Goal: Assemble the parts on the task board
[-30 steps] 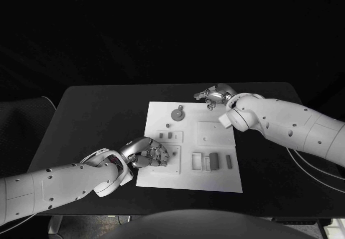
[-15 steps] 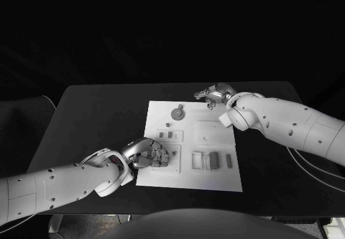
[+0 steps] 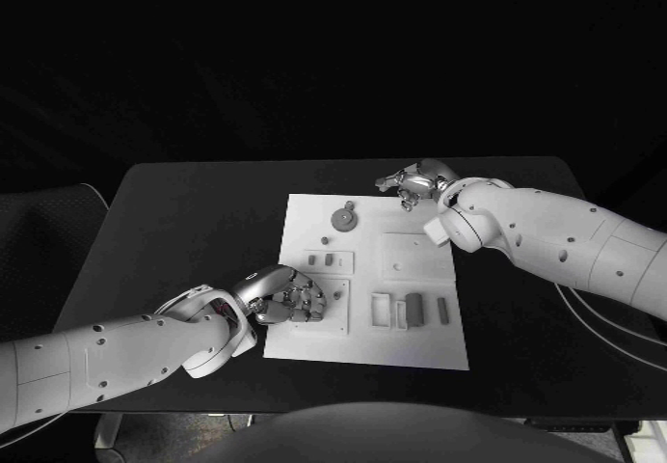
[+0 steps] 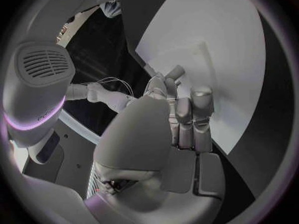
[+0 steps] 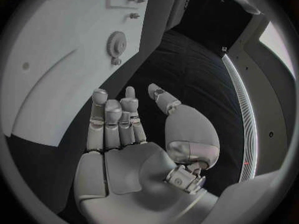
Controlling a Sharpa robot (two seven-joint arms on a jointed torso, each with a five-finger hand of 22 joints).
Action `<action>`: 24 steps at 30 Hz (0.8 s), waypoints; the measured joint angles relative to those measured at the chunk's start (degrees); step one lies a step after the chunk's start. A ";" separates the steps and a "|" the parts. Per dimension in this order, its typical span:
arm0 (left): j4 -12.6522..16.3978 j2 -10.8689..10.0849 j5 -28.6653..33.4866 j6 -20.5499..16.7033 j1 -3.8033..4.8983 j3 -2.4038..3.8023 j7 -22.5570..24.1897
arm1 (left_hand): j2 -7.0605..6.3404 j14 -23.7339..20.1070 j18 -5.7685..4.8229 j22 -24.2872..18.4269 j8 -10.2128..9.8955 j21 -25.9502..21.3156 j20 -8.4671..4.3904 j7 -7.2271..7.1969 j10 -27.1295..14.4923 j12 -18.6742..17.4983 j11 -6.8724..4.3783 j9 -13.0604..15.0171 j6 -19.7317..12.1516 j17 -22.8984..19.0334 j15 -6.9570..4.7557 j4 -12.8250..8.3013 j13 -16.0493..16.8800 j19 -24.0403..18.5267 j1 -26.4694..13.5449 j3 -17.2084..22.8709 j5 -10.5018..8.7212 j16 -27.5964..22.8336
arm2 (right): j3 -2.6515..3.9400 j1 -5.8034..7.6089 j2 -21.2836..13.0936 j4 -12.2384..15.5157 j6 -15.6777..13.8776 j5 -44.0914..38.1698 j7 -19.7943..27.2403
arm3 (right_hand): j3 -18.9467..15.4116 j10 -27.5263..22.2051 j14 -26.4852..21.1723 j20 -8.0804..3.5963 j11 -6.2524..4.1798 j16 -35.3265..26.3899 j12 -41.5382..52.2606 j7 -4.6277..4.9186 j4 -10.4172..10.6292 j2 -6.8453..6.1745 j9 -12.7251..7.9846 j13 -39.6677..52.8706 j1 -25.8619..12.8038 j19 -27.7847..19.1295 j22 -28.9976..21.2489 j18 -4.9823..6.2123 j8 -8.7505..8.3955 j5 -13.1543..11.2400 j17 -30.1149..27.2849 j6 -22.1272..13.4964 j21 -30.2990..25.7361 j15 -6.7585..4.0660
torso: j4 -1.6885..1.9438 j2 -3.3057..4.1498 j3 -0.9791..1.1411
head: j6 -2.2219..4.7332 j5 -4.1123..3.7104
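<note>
The board (image 3: 373,285) lies in the middle of the black table (image 3: 181,222), its long side running away from the robot. On it, near the far end, sits a round gear-like part (image 3: 342,221); below that two small parts (image 3: 323,259) stand in a raised block, and toward the near right four parts (image 3: 412,310) stand side by side.

The left hand (image 3: 288,297) hovers over the board's near left area, fingers curled above a raised block there. In the left wrist view its fingertips (image 4: 201,95) hover above the white surface beside a low ridge; whether anything is pinched under them cannot be told, since the hand's own back hides that spot.

The right hand (image 3: 413,185) hovers at the board's far edge, right of centre. In the right wrist view its fingers (image 5: 112,115) stand loosely together, the thumb apart, the palm bare and holding nothing; the gear (image 5: 116,42) lies on the board beyond them.

The block under the left hand is mostly covered, so its parts cannot be made out.
</note>
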 measured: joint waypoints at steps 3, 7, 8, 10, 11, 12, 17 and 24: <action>-0.06 0.02 -0.62 0.32 0.05 0.06 -0.18 | 0.00 0.00 0.00 0.00 -0.09 0.00 0.00 0.00 -0.13 0.42 0.07 0.00 0.00 0.00 0.00 0.00 0.00 0.00 0.00 0.00 -0.01 0.00 | 0.00 0.00 0.00 0.04 0.05 0.00 -0.02 | 0.00 0.00 -0.05 -0.07 0.00 0.00 0.00 0.00 0.00 0.00 0.03 0.00 0.00 -0.07 0.00 0.00 0.00 0.00 0.00 -0.01 0.00 0.04 | -0.01 0.00 0.01 | -0.10 -0.01; -0.16 0.05 -1.31 0.61 0.10 0.14 -0.36 | 0.00 0.00 0.00 -0.01 -0.20 0.00 0.00 0.00 -0.19 0.87 -0.03 0.03 0.00 0.00 0.00 0.00 0.00 0.00 0.00 0.00 -0.11 0.00 | 0.00 0.00 -0.02 0.05 0.11 0.00 -0.04 | 0.00 0.00 -0.06 -0.21 0.00 0.00 0.00 0.15 0.00 0.00 0.03 0.00 0.00 -0.21 0.00 -0.01 0.00 0.00 0.00 -0.17 0.00 0.05 | -0.01 0.00 0.01 | -0.12 -0.05; -0.16 0.05 -1.44 0.64 0.11 0.15 -0.39 | 0.00 0.00 0.00 -0.01 -0.21 0.00 0.01 0.01 -0.17 0.90 -0.05 0.13 0.00 0.00 0.00 0.00 0.00 -0.01 0.00 0.00 -0.12 0.00 | 0.00 0.00 -0.02 0.05 0.13 0.00 -0.04 | 0.00 0.00 -0.06 -0.21 0.00 0.00 0.00 0.16 0.00 0.00 0.03 0.00 0.00 -0.21 0.00 -0.01 0.00 0.00 0.00 -0.18 0.00 0.05 | -0.01 0.00 0.01 | -0.12 -0.05; -0.18 0.04 -1.71 0.70 0.13 0.17 -0.43 | 1.19 0.09 0.09 -2.92 -0.06 1.51 2.03 0.01 -0.53 1.11 -0.33 0.42 0.00 -3.05 0.13 -1.42 0.00 -1.79 -1.23 -1.42 0.43 0.12 | 0.00 0.00 -0.02 0.05 0.16 0.00 -0.06 | 0.00 0.00 -0.06 -0.21 0.00 0.00 0.00 0.18 0.00 0.00 0.03 0.00 0.00 -0.21 0.00 -0.01 0.00 0.00 0.00 -0.21 0.00 0.05 | 0.00 0.00 0.01 | -0.10 -0.09; -0.19 0.04 -1.80 0.71 0.13 0.18 -0.45 | 1.70 -0.52 0.42 -2.51 -0.06 4.07 2.44 0.01 -1.10 2.01 -0.47 0.42 0.00 -3.86 -0.50 -2.29 0.00 -2.89 -1.73 -2.29 -0.18 2.40 | 0.00 0.00 -0.02 0.06 0.18 0.00 -0.07 | 0.00 0.00 -0.06 -0.21 0.00 0.00 0.00 0.18 0.00 0.00 0.03 0.00 0.00 -0.21 0.00 -0.01 0.00 0.00 0.00 -0.22 0.00 0.05 | -0.01 0.00 0.01 | -0.09 -0.09; -0.20 0.03 -1.90 0.72 0.14 0.18 -0.49 | 1.85 -0.87 0.71 -1.89 -0.06 5.14 2.45 0.00 -1.48 2.54 -0.63 0.42 0.00 -4.32 -0.85 -2.36 0.00 -3.52 -1.86 -2.36 -0.42 3.40 | 0.00 0.00 -0.02 0.07 0.20 0.01 -0.08 | 0.00 0.00 -0.06 -0.21 0.00 0.00 0.00 0.18 0.00 0.00 0.03 0.00 0.00 -0.21 0.00 -0.01 0.00 0.00 0.00 -0.22 0.00 0.06 | -0.01 0.00 0.01 | -0.09 -0.12; -0.23 0.02 -2.22 0.72 0.15 0.19 -0.58 | 0.41 -2.39 0.82 -0.18 -0.08 6.61 1.95 -0.32 -2.36 4.90 -0.52 0.41 0.32 -7.32 -1.14 -0.78 0.00 -4.59 -0.39 -1.81 -0.57 6.29 | 0.00 0.00 -0.05 0.11 0.28 0.02 -0.09 | 0.00 0.00 -0.06 -0.20 0.00 0.00 0.00 0.17 0.00 0.00 0.02 0.00 0.00 -0.21 0.00 -0.01 0.00 0.00 0.00 -0.22 0.00 0.06 | -0.01 0.00 0.01 | -0.08 -0.13; -0.32 0.00 -2.72 0.66 0.16 0.20 -0.65 | 0.56 -2.90 0.84 -0.15 -0.98 6.61 1.73 -0.45 -2.78 5.98 -0.31 0.45 0.46 -8.14 -1.21 -0.15 0.00 -4.39 0.17 -3.15 -0.65 6.71 | 0.00 0.00 -0.13 0.13 0.38 0.06 -0.09 | 0.00 0.00 -0.06 -0.20 0.00 0.00 0.00 0.16 0.00 0.22 0.02 0.00 -0.22 -0.21 0.00 -0.01 0.00 0.00 0.00 -0.23 0.00 0.07 | 0.00 0.00 0.01 | -0.11 -0.20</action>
